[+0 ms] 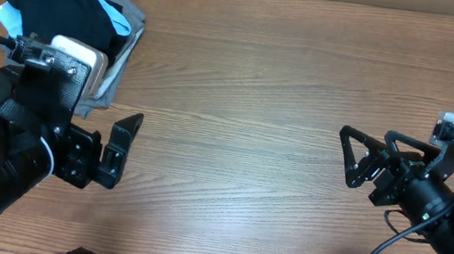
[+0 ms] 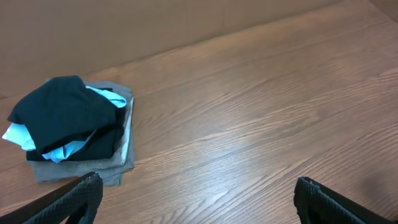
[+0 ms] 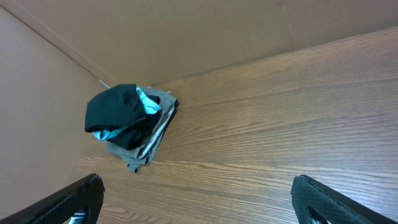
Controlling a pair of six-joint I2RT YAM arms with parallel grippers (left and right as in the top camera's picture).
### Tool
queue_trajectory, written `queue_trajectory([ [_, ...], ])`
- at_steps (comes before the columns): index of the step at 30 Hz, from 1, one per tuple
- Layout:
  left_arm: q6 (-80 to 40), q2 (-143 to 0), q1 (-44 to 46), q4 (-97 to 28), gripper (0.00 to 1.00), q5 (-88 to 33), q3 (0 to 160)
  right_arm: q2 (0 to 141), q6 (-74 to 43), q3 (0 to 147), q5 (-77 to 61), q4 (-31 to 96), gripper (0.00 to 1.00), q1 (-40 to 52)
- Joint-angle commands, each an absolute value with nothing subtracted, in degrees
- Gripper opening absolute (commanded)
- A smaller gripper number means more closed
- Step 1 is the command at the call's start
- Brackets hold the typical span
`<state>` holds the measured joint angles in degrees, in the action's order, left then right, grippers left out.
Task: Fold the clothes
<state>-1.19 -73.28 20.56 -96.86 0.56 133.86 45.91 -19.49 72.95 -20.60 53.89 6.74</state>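
A black T-shirt (image 1: 61,1) lies folded on top of a pile at the table's far left corner. It also shows in the left wrist view (image 2: 62,109) and the right wrist view (image 3: 115,107). No logo shows. My left gripper (image 1: 118,149) is open and empty, in front of the pile and apart from it; its fingers frame bare wood in the left wrist view (image 2: 196,199). My right gripper (image 1: 356,158) is open and empty at the right side, far from the pile; it shows in the right wrist view (image 3: 199,199).
Under the black shirt lie a light blue garment (image 2: 18,135) and a grey garment (image 2: 81,167), stacked. A brown wall (image 3: 186,31) runs along the table's far edge. The wooden table top (image 1: 248,103) stretches between both grippers.
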Motion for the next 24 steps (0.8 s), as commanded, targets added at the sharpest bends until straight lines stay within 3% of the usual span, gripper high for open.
queue_trajectory([
  [1,-1.93,-73.38,20.93,-96.79,1.00,1.50,133.60,45.71,-19.73,73.23,-21.06,53.71,1.00,6.68],
  [7,-1.93,-73.38,20.93,-96.79,1.00,1.50,133.60,45.71,-19.66,73.23,-33.06,53.89,1.00,6.68],
  [24,-1.91,-73.38,20.93,-96.77,1.00,1.50,133.60,45.71,-19.25,73.10,-30.87,54.65,1.00,7.35],
])
